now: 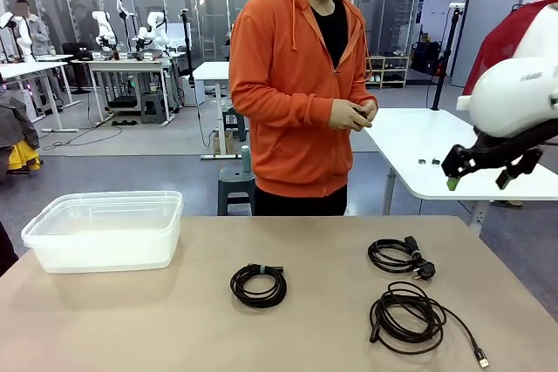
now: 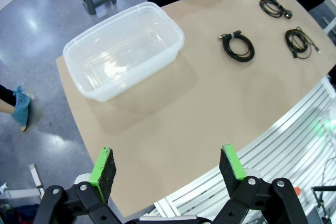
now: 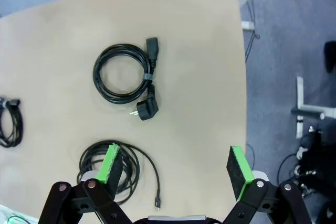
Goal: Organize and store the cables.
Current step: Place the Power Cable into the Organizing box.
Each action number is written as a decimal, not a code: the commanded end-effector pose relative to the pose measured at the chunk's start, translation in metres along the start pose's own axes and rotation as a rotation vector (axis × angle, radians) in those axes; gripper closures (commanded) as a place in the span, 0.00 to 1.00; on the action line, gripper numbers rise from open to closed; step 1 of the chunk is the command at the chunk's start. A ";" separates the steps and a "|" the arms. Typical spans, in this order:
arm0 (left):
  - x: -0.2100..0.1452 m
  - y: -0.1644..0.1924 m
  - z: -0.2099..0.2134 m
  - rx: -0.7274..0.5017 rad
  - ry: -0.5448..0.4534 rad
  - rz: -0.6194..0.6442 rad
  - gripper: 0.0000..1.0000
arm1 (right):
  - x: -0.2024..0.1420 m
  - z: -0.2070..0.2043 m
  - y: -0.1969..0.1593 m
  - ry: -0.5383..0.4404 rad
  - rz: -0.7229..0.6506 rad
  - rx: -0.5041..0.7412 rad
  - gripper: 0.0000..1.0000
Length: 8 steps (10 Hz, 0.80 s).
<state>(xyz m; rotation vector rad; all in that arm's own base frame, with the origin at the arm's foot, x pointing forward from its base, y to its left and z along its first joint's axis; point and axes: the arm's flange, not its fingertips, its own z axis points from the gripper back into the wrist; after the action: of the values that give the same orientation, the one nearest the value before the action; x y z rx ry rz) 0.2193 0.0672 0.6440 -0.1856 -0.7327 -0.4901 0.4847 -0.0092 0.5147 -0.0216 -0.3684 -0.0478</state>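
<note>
Lighting: bright, even, from above. Shadows: soft and faint beside the tub [image 2: 126, 88]. Glare: pale patches on the floor [image 2: 31, 24]. Wrist views: edges bowed; right wrist view slightly soft, perhaps motion blur.

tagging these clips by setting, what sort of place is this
Probably a robotics lab: rows of white worktables behind, and the right gripper above a table laid with coiled cables.
</note>
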 end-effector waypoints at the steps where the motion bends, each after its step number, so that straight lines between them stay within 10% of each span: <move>1: 0.000 -0.001 0.001 -0.003 -0.003 -0.010 0.00 | 0.026 -0.036 0.012 0.095 -0.047 -0.031 0.00; 8: 0.000 -0.001 0.001 -0.003 -0.003 -0.010 0.00 | 0.034 -0.160 0.046 0.242 -0.090 -0.069 0.00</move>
<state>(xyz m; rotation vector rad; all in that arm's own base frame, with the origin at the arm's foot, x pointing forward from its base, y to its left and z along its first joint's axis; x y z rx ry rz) 0.2193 0.0672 0.6439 -0.1856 -0.7327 -0.4902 0.5657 0.0267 0.3790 -0.0421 -0.1213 -0.1134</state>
